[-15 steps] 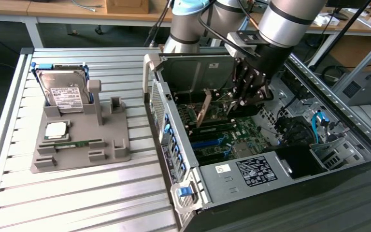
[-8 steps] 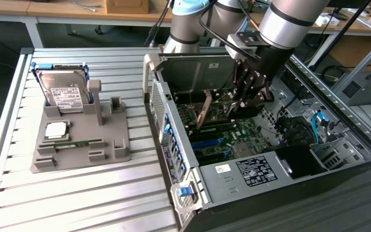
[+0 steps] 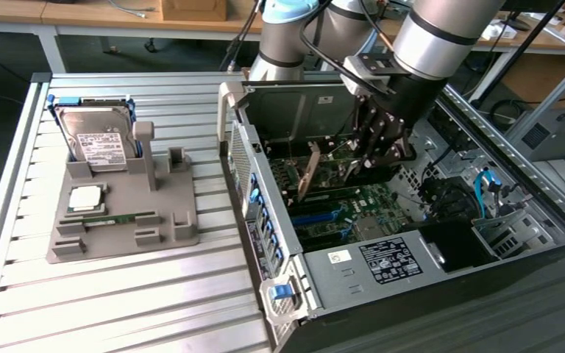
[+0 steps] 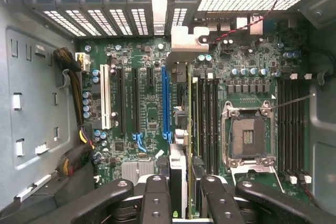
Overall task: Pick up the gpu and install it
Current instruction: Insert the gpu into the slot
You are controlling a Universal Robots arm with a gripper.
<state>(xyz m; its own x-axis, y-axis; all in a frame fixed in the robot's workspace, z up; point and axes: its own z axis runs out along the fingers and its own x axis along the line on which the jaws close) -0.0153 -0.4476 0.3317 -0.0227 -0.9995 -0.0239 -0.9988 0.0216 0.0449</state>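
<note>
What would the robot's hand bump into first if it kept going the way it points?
The gpu in the hand would hit first, meeting the green motherboard beneath, probably at the long slots. How far away that is, I can't tell.

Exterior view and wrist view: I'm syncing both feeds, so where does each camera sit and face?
Exterior view: raised, off the arm, looking down at the open case and slatted table; arm and hand show.
Wrist view: on the wrist, facing the motherboard; the hand's fingers grip the gpu.
Shared: hand, motherboard, case.
</note>
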